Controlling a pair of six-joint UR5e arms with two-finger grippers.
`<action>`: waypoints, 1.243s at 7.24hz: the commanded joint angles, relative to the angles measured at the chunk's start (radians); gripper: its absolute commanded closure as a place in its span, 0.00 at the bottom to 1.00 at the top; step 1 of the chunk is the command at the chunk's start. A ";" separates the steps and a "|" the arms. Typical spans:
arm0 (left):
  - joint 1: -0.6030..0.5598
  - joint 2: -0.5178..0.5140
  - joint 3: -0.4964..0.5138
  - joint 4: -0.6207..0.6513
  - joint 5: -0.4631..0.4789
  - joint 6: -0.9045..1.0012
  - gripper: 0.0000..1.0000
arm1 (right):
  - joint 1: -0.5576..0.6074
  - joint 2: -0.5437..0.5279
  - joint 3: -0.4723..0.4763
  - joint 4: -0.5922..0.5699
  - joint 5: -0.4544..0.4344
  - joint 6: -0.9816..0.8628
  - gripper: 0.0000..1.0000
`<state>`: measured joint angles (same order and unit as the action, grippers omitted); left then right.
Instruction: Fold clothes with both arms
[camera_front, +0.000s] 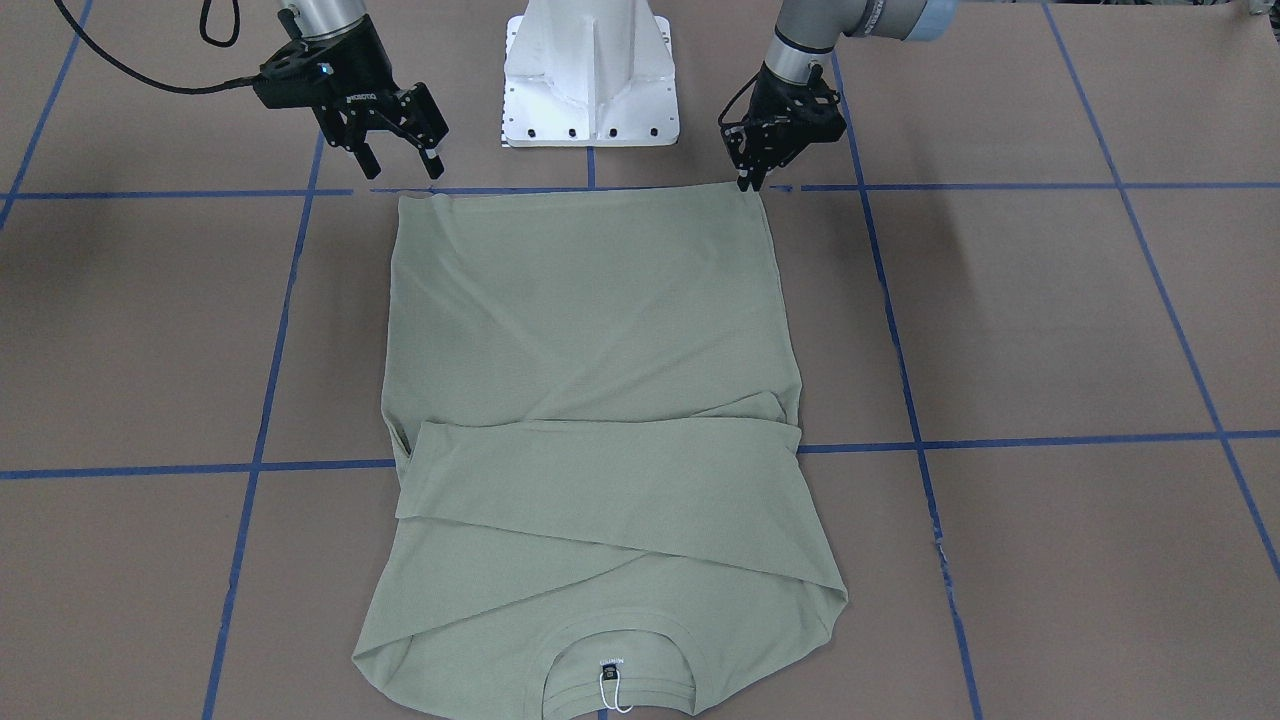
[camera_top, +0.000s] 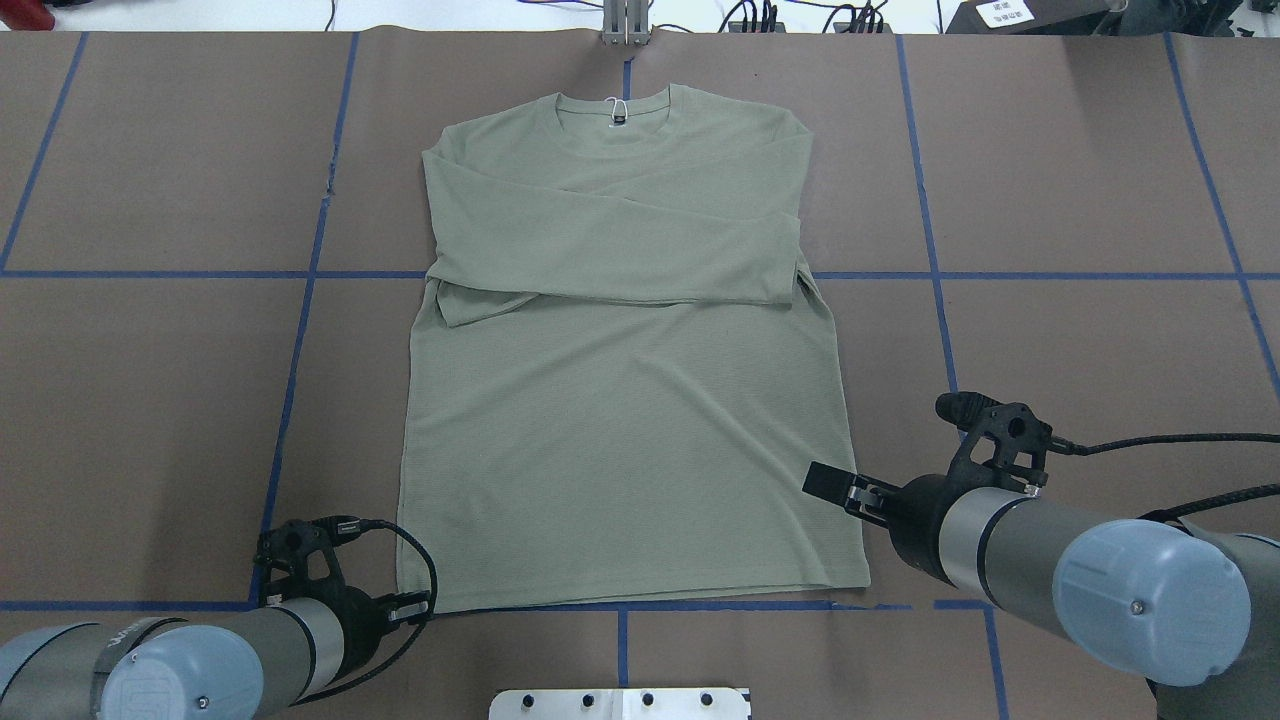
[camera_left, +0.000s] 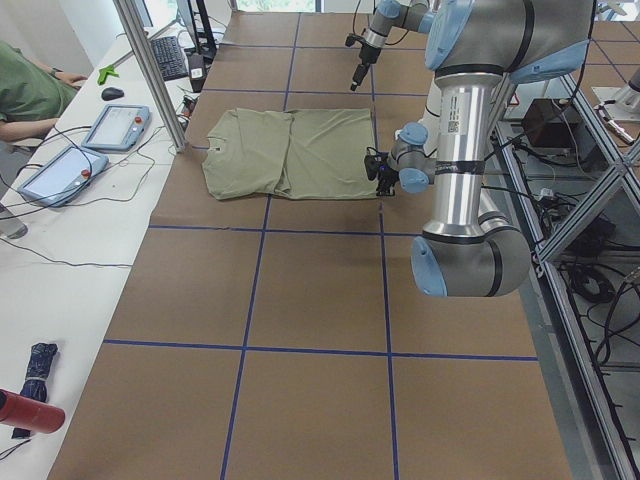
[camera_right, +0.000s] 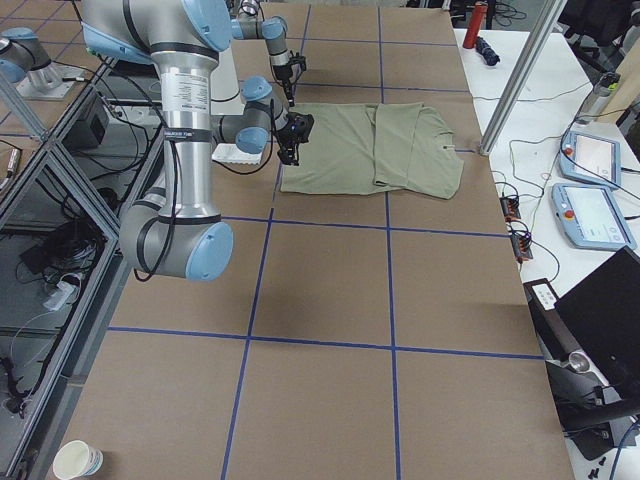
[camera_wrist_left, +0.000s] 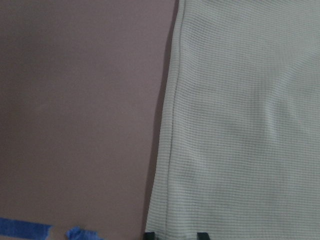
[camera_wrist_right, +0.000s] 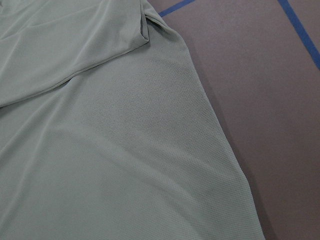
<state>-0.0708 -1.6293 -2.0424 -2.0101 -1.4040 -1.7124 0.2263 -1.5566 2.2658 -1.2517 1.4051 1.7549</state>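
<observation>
The shirt (camera_front: 590, 330), judged soft, light and floppy, is laid flat, one hem corner at the left gripper's (camera_front: 748, 180) closing jaws, the other just ahead of the right gripper's (camera_front: 400, 165) spread jaws, and is best pinched there.

Soft, even light falls from above in every view. The brown counter (camera_front: 1050, 330) looks matte, with broad faint shadows on the robot's side. The fixed views are sharp to their edges, and the blue tape lines (camera_front: 1000, 187) run straight. The left wrist view is dim and slightly blurred — the shirt (camera_wrist_left: 240, 125) looks greyish there — while the right wrist view is brighter, with gentle shading along the folds.
</observation>
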 joint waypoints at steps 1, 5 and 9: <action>-0.003 0.000 -0.018 0.002 0.002 0.008 1.00 | -0.001 0.000 -0.006 0.000 -0.002 0.000 0.00; -0.006 -0.006 -0.106 0.007 -0.003 0.010 1.00 | -0.033 -0.013 -0.031 -0.069 -0.002 0.153 0.07; -0.017 -0.004 -0.134 0.004 0.011 0.008 1.00 | -0.056 -0.033 -0.118 0.102 -0.017 0.167 0.07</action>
<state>-0.0817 -1.6343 -2.1699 -2.0051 -1.3984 -1.7039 0.1786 -1.5790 2.1953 -1.2358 1.3969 1.9183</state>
